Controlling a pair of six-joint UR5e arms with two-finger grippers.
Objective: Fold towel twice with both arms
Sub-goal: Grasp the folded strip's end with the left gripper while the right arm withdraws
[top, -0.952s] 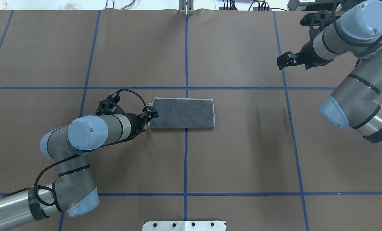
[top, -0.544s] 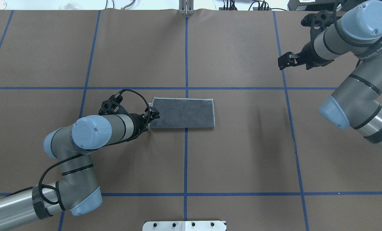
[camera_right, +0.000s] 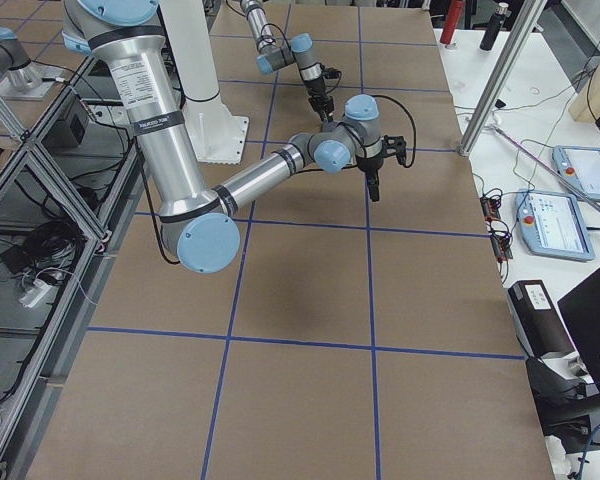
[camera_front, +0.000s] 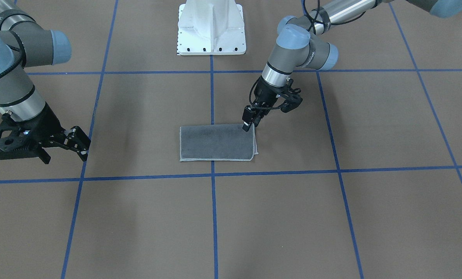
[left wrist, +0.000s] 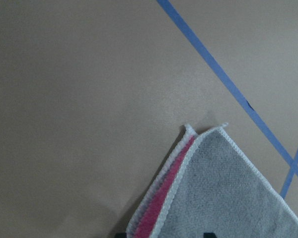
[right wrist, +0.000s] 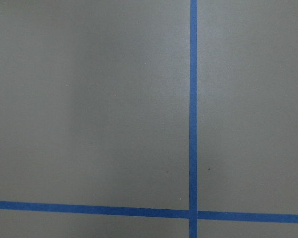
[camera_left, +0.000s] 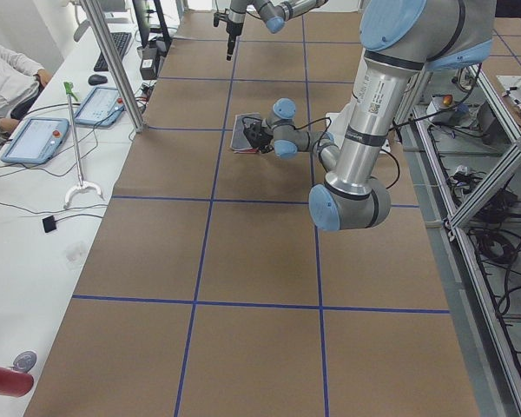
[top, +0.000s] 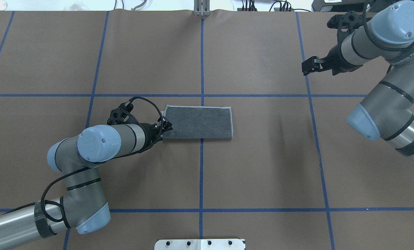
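Note:
The towel (top: 197,122) lies flat in the middle of the table, folded into a rectangle with the dark grey face up. It also shows in the front view (camera_front: 215,142). The left wrist view shows one towel corner (left wrist: 223,188) with a pink strip along its edge. My left gripper (top: 165,127) is down at the towel's left near corner, also in the front view (camera_front: 248,123). Its jaws look open, one on each side of that corner, and the cloth is not lifted. My right gripper (top: 308,66) is open and empty, far off at the back right, also in the front view (camera_front: 79,145).
Brown paper with blue tape lines (top: 202,173) covers the table. The white pedestal (camera_front: 211,27) stands at the robot's side of the table. The right wrist view shows only bare paper and a tape crossing (right wrist: 192,214).
My left arm has shifted a little to the right and its gripper has settled lower on the towel's corner. The towel has not moved. The right arm has barely moved.

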